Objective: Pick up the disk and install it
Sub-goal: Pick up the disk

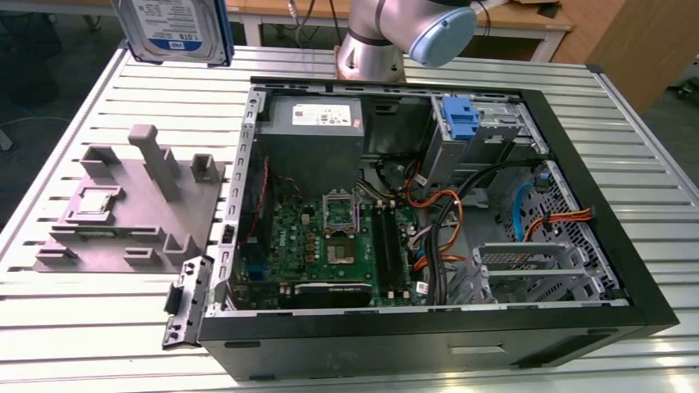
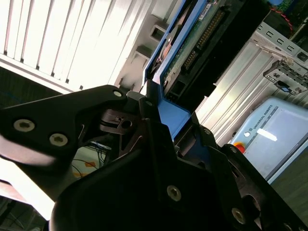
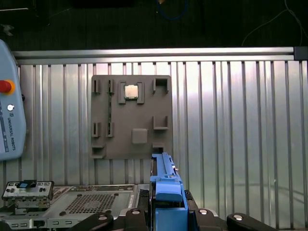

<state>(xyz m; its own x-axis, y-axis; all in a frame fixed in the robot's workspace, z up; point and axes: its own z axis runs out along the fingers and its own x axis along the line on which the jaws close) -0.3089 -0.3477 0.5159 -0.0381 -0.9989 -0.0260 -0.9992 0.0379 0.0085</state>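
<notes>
The disk (image 1: 175,29), silver-grey with a white-and-blue label and blue carrier rails, hangs in the air above the far corner of the table at the exterior view's left. In both wrist views my gripper (image 3: 168,211) is shut on the disk's blue rail. The first wrist view shows the disk edge-on (image 3: 163,178), above the slatted table. In the second wrist view its green circuit-board underside (image 2: 192,43) stretches away from the black fingers (image 2: 144,139).
An open computer case (image 1: 611,270) lies on the slatted metal table (image 1: 98,311), with a motherboard (image 1: 327,237), a grey power supply (image 1: 317,115) and a bare blue bracket (image 1: 459,115) inside. A grey fixture block (image 1: 131,205) sits beside the case. A teach pendant (image 3: 9,120) lies nearby.
</notes>
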